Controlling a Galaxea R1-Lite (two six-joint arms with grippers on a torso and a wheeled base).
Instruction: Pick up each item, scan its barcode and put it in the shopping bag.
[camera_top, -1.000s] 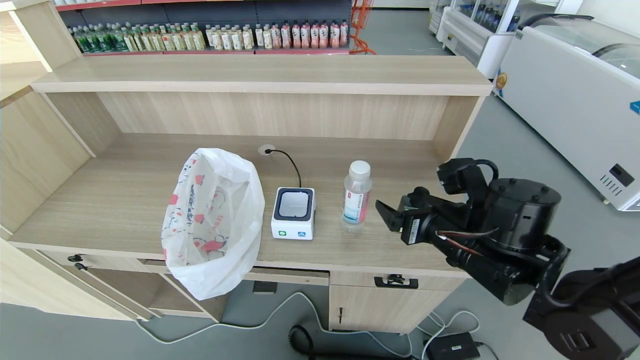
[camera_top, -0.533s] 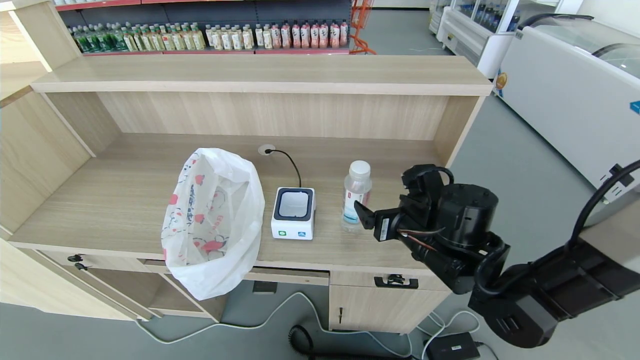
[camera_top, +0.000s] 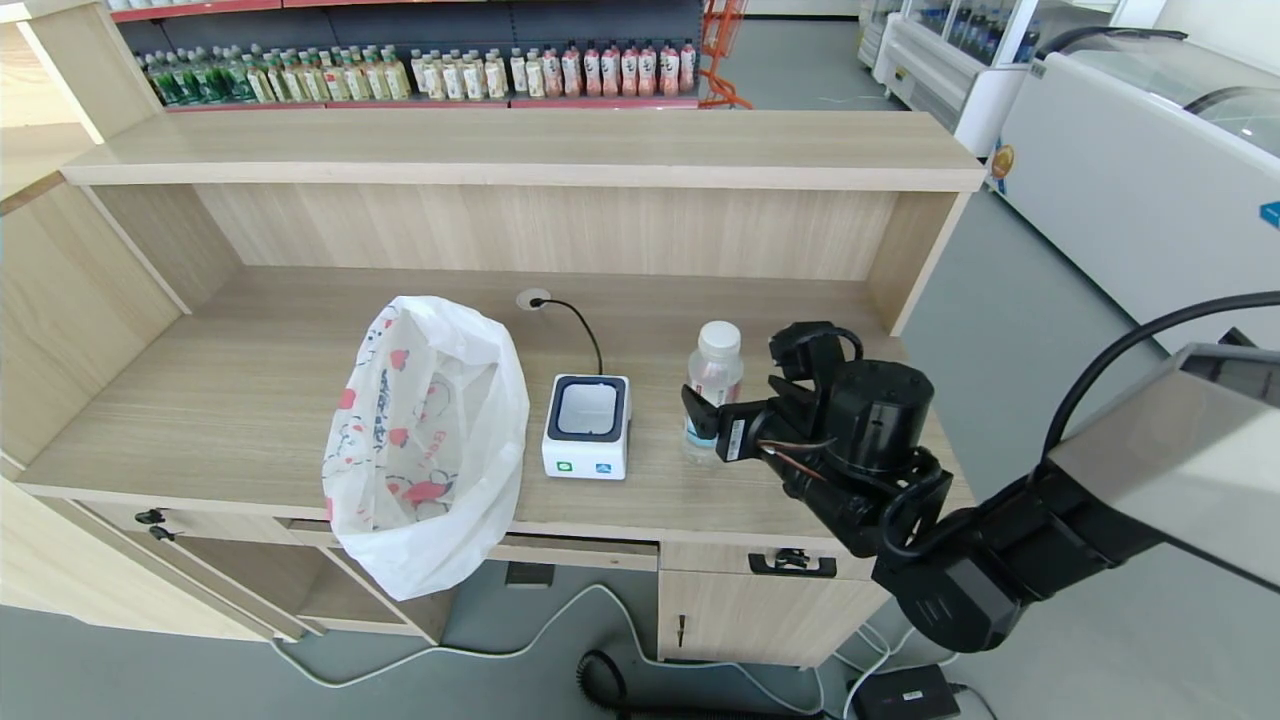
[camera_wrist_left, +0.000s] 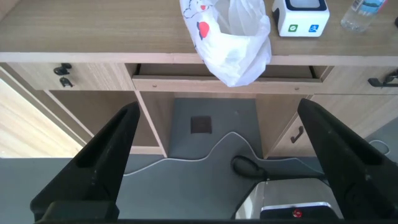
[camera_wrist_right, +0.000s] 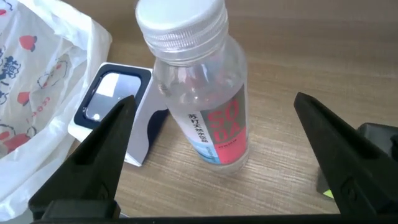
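1. Wooden shop counter carries everything, with drink shelves and freezers behind it.
2. Bag, white with red print, sits on the counter's left part. Its mouth is open upward and its belly sags over the front edge.
3. Right gripper is level with the bottle, fingers spread wide, one on each side with a gap on both sides, holding nothing. I judge the pick-up to be the step in hand, since the bottle is bracketed but not gripped. The next move calls for closing squarely on the body at about label height. The grip should be firm enough not to slip on smooth plastic, yet not so hard that the thin wall buckles. A straight lift would follow.
4. Left gripper hangs low before the counter, facing the cabinet front beneath the bag, fingers wide apart and empty.
5. Scanner, a small white box with its window facing up, stands between bag and bottle, close to both.
6. Bottle stands on the counter just right of the scanner. It is upright, long axis vertical, white cap on top. Its label wraps the lower body, red and blue print facing the right gripper. I cannot make out a barcode, so it will probably need tilting or turning over the upward window.
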